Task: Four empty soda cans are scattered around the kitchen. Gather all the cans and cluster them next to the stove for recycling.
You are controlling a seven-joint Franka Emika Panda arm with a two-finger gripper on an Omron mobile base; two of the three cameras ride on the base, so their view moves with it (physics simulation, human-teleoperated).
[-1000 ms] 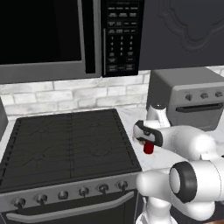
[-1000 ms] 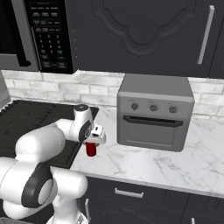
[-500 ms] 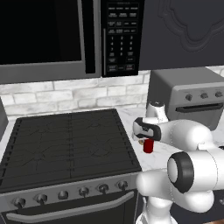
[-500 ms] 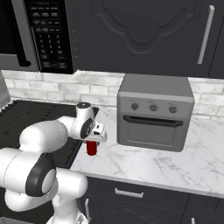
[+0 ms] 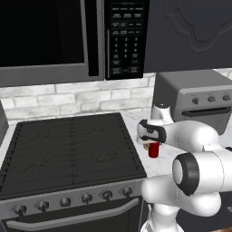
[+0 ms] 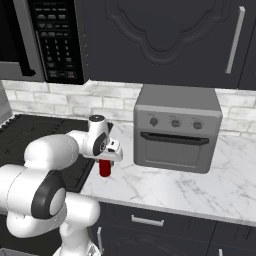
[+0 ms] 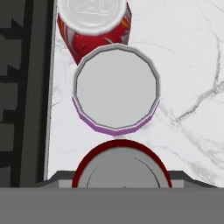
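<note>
Left base view: we see our gripper (image 5: pixel 154 144) closed on a red can (image 5: pixel 154 150) over marble counter (image 5: pixel 136 121), just right of the black grated stove (image 5: pixel 68 145). Right base view: same can (image 6: pixel 105 168), boxy grey toaster oven (image 6: pixel 177 128) nearby. Hand view: its round silver top (image 7: pixel 121 177), then a purple can (image 7: pixel 116 89) and another red can (image 7: pixel 94 22); no lettering legible.

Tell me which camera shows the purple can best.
The hand view: the purple can sits centred, seen from above, between two red cans. In the left base view just a sliver peeks from behind the arm; in the right base view the arm covers that spot.
</note>
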